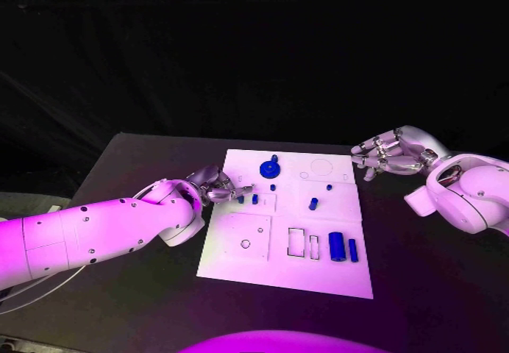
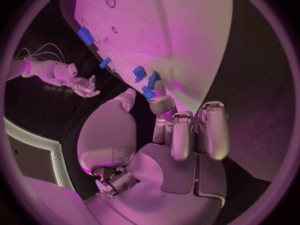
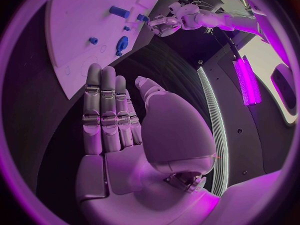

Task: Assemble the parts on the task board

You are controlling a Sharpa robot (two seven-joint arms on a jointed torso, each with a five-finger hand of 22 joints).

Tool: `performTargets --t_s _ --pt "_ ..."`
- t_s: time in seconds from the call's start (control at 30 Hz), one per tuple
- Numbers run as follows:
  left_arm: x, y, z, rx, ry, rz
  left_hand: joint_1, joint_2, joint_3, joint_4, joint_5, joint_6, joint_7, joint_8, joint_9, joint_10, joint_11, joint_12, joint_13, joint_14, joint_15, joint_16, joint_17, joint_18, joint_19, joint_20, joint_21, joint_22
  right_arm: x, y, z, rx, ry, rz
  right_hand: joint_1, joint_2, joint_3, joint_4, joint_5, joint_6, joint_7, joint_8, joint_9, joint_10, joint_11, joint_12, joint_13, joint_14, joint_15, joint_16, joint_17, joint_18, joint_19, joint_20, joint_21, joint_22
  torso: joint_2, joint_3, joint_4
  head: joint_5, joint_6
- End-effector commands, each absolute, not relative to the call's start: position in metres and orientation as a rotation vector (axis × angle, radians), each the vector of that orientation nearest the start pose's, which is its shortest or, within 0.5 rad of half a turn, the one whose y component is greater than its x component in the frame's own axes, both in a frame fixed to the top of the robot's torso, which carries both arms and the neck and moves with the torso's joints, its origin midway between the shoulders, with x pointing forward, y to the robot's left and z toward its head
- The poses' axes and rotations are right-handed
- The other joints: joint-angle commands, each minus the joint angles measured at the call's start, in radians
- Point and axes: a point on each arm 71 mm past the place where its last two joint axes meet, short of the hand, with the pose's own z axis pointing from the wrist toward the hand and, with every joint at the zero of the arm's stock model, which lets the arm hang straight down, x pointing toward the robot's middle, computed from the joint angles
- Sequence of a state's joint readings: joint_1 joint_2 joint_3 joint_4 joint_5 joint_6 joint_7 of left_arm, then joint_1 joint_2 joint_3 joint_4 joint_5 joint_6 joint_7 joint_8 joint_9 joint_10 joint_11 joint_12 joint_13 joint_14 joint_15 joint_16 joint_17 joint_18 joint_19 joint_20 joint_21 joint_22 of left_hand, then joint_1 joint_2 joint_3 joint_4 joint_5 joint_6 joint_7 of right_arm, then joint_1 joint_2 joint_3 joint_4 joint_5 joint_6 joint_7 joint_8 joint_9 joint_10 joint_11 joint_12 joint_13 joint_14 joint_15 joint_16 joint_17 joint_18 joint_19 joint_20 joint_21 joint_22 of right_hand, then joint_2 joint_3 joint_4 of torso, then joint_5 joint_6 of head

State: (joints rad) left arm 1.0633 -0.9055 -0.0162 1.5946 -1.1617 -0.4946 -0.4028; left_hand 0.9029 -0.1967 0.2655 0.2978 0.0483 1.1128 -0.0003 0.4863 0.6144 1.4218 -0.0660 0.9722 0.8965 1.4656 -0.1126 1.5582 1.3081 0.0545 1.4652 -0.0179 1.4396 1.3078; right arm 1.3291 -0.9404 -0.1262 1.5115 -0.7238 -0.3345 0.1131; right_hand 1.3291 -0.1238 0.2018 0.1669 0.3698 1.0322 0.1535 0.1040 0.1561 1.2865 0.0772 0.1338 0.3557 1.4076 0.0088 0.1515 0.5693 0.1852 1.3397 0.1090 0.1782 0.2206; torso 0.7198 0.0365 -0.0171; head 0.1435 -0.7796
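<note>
Lying beside slots (image 1: 302, 243): two blue bars (image 1: 341, 247).

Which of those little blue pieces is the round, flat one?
The blue disc-shaped part near the white task board's far edge; the other blue parts are narrow pegs or bars.

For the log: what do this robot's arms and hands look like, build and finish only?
Both arms are smooth white rounded shells; the left arm has small dark dots and thin cables trailing beneath it, the right arm a bulbous wrist. The left hand and right hand are silver metal with segmented fingers.
</note>
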Motion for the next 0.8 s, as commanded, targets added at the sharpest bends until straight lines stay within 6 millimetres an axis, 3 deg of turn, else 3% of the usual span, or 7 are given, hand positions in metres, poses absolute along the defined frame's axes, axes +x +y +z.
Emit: performTargets --t_s 0.03,0.8 --pt "0.4541 0.2351 -0.2388 -0.479 1.814 -0.526 -0.015 0.002 0.013 0.0 0.004 -0.003 -0.003 0.005 0.001 0.003 -0.004 -0.001 0.001 0.102 -0.009 0.005 0.252 -0.012 0.033 -0.003 0.002 0.1 0.4979 -0.2556 -0.1517 0.435 1.643 1.002 -0.011 0.001 -0.001 0.004 0.006 -0.006 0.0 0.005 0.001 -0.007 -0.003 0.005 0.001 -0.008 0.002 -0.005 0.001 -0.003 0.0 0.005 -0.003 -0.001 0.0 0.0005 -0.0004 0.001 0.0" --pt "0.4551 0.2378 -0.2395 -0.48 1.832 -0.508 -0.011 0.003 0.029 -0.002 0.004 -0.003 -0.004 0.006 0.002 0.003 -0.004 0.0 0.001 0.102 -0.01 0.005 0.252 -0.012 0.033 -0.003 0.002 0.101 0.4979 -0.2557 -0.1518 0.435 1.643 1.001 -0.011 0.001 -0.001 0.004 0.006 -0.006 0.0 0.005 0.001 -0.007 -0.003 0.005 0.001 -0.008 0.002 -0.005 0.001 -0.003 0.0 0.005 -0.003 -0.001 0.001 0.0004 -0.0003 0.001 0.0"
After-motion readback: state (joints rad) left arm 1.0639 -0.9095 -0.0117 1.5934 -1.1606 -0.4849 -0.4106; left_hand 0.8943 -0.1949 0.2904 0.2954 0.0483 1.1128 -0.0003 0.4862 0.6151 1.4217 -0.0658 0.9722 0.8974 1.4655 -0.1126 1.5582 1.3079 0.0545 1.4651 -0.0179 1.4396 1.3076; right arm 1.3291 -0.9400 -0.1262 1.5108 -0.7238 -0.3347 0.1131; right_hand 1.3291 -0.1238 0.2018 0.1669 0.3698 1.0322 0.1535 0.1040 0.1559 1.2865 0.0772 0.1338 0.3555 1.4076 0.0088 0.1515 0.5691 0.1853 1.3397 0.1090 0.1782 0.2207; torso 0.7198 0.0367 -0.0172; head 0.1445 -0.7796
